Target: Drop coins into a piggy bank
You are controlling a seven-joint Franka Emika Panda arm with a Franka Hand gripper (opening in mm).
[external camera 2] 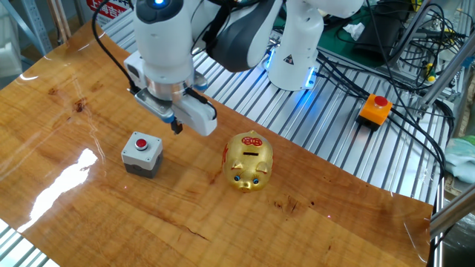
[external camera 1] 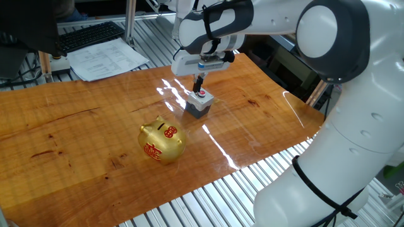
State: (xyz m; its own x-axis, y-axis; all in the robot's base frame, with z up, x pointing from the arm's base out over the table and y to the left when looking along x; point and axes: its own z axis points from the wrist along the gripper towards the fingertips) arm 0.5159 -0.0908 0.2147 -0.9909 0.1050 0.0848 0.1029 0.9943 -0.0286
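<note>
The gold piggy bank (external camera 1: 162, 140) stands on the wooden table and also shows in the other fixed view (external camera 2: 249, 161), its red-marked slot facing up. A small red disc, a push button, sits on top of a grey square block (external camera 1: 198, 104); both also show in the other fixed view, the button (external camera 2: 140, 143) on the block (external camera 2: 142, 155). My gripper (external camera 1: 199, 84) hangs a little above the block's edge, between block and pig in the other fixed view (external camera 2: 177, 127). Its dark fingers are pressed together, and I see nothing between them.
A keyboard (external camera 1: 88, 36) and papers (external camera 1: 107, 60) lie beyond the table's far edge. An orange box with a red button (external camera 2: 375, 109) and cables sit on the slatted bench behind the table. The robot's base (external camera 2: 293, 44) stands behind the pig.
</note>
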